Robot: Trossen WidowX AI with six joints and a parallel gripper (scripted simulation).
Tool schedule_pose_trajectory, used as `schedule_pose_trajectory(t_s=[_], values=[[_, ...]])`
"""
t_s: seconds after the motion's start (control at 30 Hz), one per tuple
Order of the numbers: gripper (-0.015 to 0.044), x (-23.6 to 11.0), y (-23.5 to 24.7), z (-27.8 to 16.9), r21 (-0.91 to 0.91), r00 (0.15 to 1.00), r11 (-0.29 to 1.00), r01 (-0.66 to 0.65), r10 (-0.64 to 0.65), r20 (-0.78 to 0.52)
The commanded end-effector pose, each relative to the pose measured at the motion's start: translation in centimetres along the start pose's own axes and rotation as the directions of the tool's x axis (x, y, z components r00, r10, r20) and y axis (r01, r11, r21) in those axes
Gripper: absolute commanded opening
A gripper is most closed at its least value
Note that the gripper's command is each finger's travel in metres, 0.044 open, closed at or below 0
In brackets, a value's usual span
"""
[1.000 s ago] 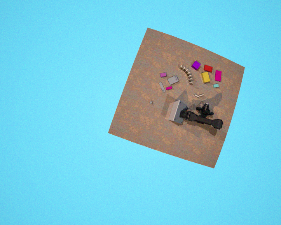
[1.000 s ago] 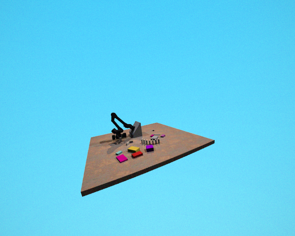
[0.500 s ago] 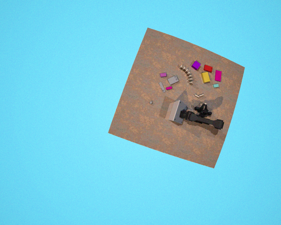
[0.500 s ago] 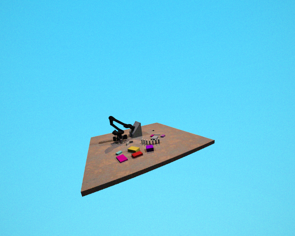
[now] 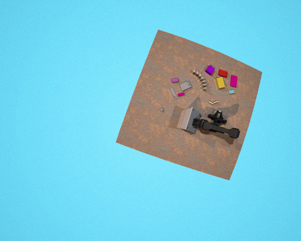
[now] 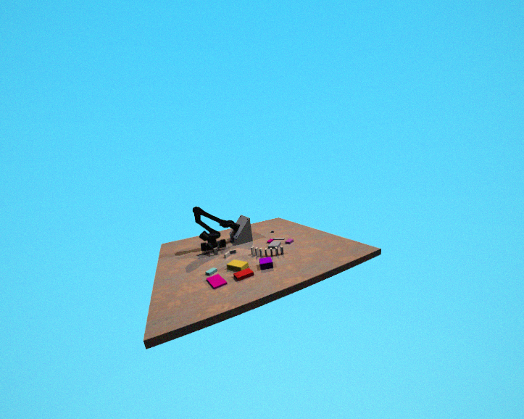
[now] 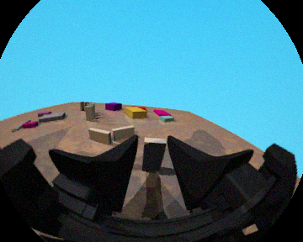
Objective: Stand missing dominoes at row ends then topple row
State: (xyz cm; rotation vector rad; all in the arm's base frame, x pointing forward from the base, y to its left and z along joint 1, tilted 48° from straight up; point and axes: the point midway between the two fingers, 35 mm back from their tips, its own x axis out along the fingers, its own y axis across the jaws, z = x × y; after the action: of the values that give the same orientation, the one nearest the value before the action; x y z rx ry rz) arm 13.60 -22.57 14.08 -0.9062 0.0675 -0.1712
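My gripper (image 5: pixel 217 111) (image 7: pixel 152 139) is open around a pale domino (image 7: pixel 154 155), with a gap to each finger in the wrist view. That domino is upright, its base seemingly on the table. Two more pale dominoes lie beyond it, their near ends close together: one on the left (image 5: pixel 210 102) (image 6: pixel 233 251) (image 7: pixel 100 136) and one on the right (image 5: pixel 215 101) (image 6: pixel 227 254) (image 7: pixel 123 133). The curved row of several standing dominoes (image 5: pixel 204 87) (image 6: pixel 252 251) (image 7: pixel 89 113) is farther off, away from my gripper.
A yellow block (image 5: pixel 220 83) (image 6: pixel 238 264), purple block (image 5: pixel 210 69), red block (image 5: pixel 222 73), magenta slab (image 5: pixel 233 81) and teal block (image 5: pixel 231 91) lie on the row's right in the top view. A grey box (image 5: pixel 185 85), grey bar (image 5: pixel 173 93) and two pinkish blocks lie on its left.
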Motion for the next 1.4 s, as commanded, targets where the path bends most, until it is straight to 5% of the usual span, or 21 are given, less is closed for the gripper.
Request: schedule_pose_trajectory(t_s=[0.0,0.23,0.83,1.07,1.13,1.37], values=[[0.0265,0.0,0.0,0.0,-0.006,1.0,1.0,-0.002,0.002,0.003],[0.044,0.0,0.0,0.0,-0.006,1.0,1.0,-0.002,0.002,0.003],[0.044,0.6,-1.1,4.8,0.026,1.0,1.0,0.012,-0.012,-0.008],[0.044,5.1,-5.3,4.0,0.273,0.992,0.958,0.09,-0.063,-0.107],[0.044,6.6,-4.1,5.1,0.355,0.997,0.934,0.043,-0.019,-0.07],[0.044,9.5,-3.9,3.5,0.517,0.967,0.849,0.11,0.028,-0.252]])
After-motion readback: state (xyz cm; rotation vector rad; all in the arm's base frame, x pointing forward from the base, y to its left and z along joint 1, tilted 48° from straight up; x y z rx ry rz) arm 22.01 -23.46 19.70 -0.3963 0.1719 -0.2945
